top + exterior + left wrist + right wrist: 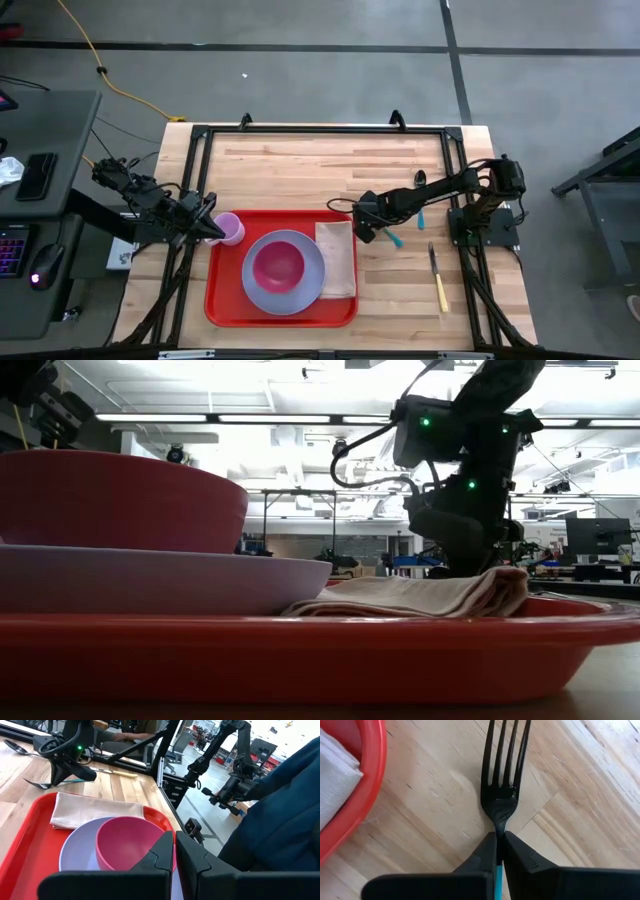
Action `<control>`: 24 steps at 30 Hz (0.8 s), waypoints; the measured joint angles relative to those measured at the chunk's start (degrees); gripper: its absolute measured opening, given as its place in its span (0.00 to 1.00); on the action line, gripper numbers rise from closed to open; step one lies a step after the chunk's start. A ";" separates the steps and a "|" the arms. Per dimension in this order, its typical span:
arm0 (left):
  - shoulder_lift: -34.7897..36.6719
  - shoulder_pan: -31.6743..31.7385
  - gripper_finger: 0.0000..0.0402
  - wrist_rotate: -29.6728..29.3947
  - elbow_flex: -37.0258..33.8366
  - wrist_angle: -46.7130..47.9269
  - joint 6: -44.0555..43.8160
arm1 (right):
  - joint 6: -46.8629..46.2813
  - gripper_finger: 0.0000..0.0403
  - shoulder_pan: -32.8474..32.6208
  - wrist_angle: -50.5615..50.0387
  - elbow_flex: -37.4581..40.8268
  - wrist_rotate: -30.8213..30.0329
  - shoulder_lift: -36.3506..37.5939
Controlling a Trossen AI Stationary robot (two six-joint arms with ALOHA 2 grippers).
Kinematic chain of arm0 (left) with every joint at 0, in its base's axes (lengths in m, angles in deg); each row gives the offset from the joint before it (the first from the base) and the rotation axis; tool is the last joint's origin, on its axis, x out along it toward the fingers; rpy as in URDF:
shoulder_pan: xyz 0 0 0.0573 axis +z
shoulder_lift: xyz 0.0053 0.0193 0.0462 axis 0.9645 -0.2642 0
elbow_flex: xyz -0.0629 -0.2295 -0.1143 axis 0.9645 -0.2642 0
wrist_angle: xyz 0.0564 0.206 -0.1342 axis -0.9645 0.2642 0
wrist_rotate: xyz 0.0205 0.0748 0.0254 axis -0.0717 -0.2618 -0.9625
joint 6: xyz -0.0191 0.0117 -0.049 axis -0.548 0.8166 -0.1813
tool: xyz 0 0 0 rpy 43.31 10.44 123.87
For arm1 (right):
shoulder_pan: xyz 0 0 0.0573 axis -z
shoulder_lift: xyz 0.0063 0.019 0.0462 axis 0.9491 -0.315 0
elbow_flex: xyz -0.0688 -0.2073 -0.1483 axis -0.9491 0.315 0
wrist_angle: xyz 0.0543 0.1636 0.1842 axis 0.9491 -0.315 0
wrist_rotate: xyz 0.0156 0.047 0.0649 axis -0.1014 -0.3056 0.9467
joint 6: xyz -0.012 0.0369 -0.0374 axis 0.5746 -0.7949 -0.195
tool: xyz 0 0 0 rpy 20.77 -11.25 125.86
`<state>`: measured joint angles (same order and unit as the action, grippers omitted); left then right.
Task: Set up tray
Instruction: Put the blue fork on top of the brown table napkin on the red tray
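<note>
The red tray (218, 300) lies at the table's near middle. It carries a lavender plate (300, 292) with a pink bowl (278, 264) in it, a folded tan napkin (338, 258) on its right part and a purple cup (232, 228) in its far left corner. A black fork with a teal handle (394, 240) lies on the wood just right of the tray, and my right gripper (498, 836) is shut on it. My left gripper (214, 234) hangs shut at the cup's left rim, above the tray's left edge; the left wrist view does not show the cup. My right gripper pinches the fork's narrow neck (498, 826) between its two fingers, where the black head meets the teal handle. The fingers come from above, pointing steeply down, one on each side of the neck. The fork lies flat on the table. My left gripper: whether its tips touch the cup I cannot tell.
A knife with a yellow handle (440, 285) lies on the wood right of the fork, and a spoon with a teal handle (421, 200) lies farther back. The far half of the table (320, 165) is bare wood inside a black frame.
</note>
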<state>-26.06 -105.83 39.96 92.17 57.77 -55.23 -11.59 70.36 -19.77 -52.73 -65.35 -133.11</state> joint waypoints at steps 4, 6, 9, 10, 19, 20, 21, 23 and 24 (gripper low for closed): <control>0.01 0.00 0.12 0.02 0.00 0.43 -0.02 | 0.18 0.01 0.00 -0.07 -0.01 0.50 0.02; -0.01 -0.01 0.12 0.04 0.00 0.57 -0.02 | 0.15 0.01 0.00 -0.35 -0.02 0.60 0.02; -0.01 0.00 0.12 0.02 0.00 0.58 -0.02 | 0.15 0.01 0.00 -0.64 -0.04 0.97 0.02; -0.01 -0.01 0.12 0.02 0.00 0.59 -0.02 | 0.20 0.01 0.04 -0.68 -0.04 1.16 0.02; 0.02 0.01 0.12 0.02 0.00 0.59 -0.04 | 0.46 0.01 0.06 -0.96 -0.04 3.01 0.46; -0.01 0.02 0.12 0.02 0.00 0.59 -0.04 | 0.46 0.01 0.11 -0.98 0.02 3.17 0.80; -0.01 0.01 0.12 0.02 0.00 0.59 -0.04 | 0.46 0.01 0.11 -1.15 0.06 3.45 1.19; -0.01 0.01 0.12 0.02 0.00 0.64 -0.04 | 0.42 0.01 0.09 -2.04 0.20 4.72 2.27; 0.01 0.02 0.12 0.01 0.00 0.64 -0.04 | 0.40 0.01 0.14 -2.74 0.26 5.59 2.76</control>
<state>-26.05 -105.82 39.97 92.17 58.41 -55.27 -11.19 70.49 -22.51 -52.47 -59.76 -130.35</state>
